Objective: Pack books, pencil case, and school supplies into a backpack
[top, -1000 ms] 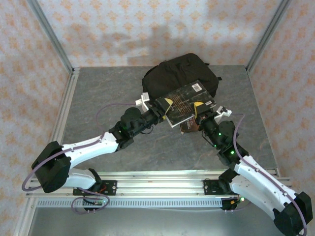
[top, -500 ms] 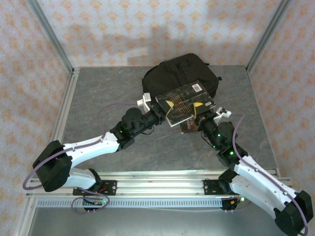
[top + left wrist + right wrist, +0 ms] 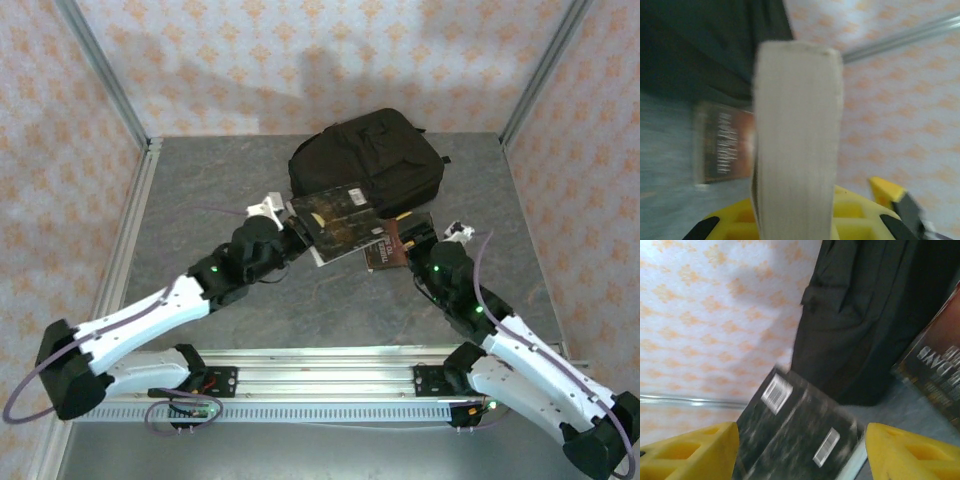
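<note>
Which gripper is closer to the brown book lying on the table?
Right. The right gripper hovers open at the brown book; the left gripper sits farther to the left, clamped on the black book.

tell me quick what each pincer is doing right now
Left pincer: closed on the black book.
Right pincer: open, holding nothing.

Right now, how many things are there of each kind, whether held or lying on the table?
Books: 2, a black book and a brown book
Backpack: 1
Total: 3
</note>
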You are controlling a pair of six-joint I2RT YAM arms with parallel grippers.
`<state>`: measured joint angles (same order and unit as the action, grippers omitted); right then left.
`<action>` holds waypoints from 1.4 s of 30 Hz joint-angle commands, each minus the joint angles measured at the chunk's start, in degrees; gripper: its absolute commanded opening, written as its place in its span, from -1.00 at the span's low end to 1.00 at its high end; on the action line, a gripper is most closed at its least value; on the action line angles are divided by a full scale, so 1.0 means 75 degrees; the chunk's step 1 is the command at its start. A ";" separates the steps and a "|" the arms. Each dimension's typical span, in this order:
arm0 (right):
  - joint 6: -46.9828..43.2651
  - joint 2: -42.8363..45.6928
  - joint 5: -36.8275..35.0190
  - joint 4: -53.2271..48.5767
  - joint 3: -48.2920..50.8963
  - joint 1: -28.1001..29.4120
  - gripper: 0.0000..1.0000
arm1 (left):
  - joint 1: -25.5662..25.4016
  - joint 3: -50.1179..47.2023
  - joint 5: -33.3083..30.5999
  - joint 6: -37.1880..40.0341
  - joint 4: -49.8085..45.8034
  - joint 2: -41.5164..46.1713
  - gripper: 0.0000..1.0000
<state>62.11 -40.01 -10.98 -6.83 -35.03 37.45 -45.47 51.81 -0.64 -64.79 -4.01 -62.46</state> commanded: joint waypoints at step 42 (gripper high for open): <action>-0.7226 -1.3733 0.0597 -0.5202 -1.4166 0.0400 -0.13 | 0.2056 -0.1248 -0.1453 0.2137 -0.3661 0.2304 -1.00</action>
<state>8.05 -141.18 -5.58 -43.70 -138.32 40.69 -30.87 42.78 -11.35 -49.36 -35.64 -45.43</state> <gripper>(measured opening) 0.466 0.164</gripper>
